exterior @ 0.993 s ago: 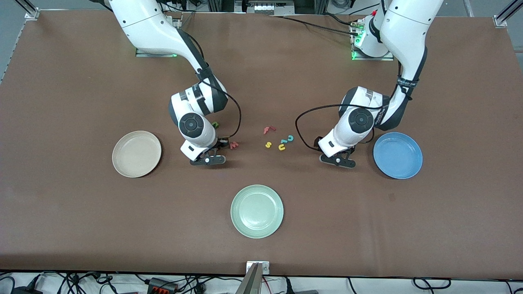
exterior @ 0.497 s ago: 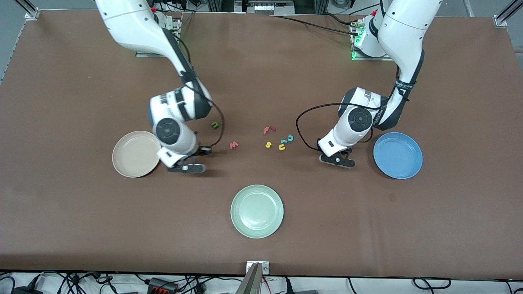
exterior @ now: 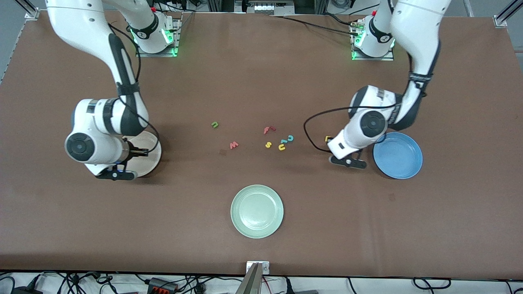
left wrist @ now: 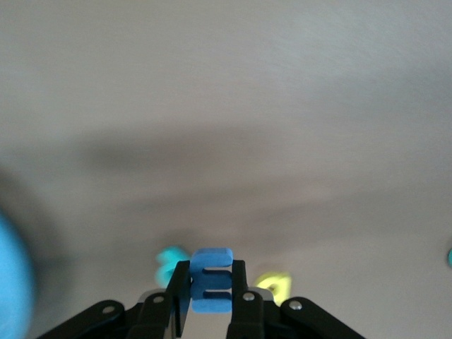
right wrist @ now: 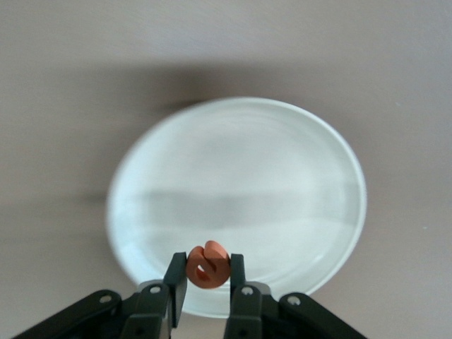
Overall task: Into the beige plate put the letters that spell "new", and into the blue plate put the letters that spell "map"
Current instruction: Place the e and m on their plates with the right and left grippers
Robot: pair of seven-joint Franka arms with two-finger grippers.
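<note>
Fingers (left wrist: 181, 296) of the left gripper (left wrist: 210, 300) are pinched tight on the blue "m" (left wrist: 211, 280), which stands up between them; in the front view this gripper (exterior: 346, 157) hangs over bare table just beside the blue plate (exterior: 398, 155), toward the middle of the table from it. The left wrist view also shows the teal "p" (left wrist: 169, 263) and the yellow "a" (left wrist: 274, 286) lying blurred on the table beneath; in the front view only the "a" (exterior: 327, 139) peeks out beside the left arm's wrist, and the "p" is hidden there. Fingers (right wrist: 176, 277) of the right gripper (right wrist: 206, 279) are closed on the orange "e" (right wrist: 207, 265), held over the beige plate (right wrist: 282, 176); in the front view the right gripper (exterior: 135, 152) sits above that plate (exterior: 152, 157), most of which the wrist covers. Out on the table between the two arms, the green "n" (exterior: 214, 124) lies farther from the front camera than the pinkish-red "w" (exterior: 233, 144). Toward the left arm's end from them sits a small cluster: the red "f" (exterior: 268, 130), the yellow "s" (exterior: 268, 144), the yellow "u" (exterior: 282, 147) and the teal "c" (exterior: 290, 139). Nearest the front camera lies the pale green plate (exterior: 257, 211).
</note>
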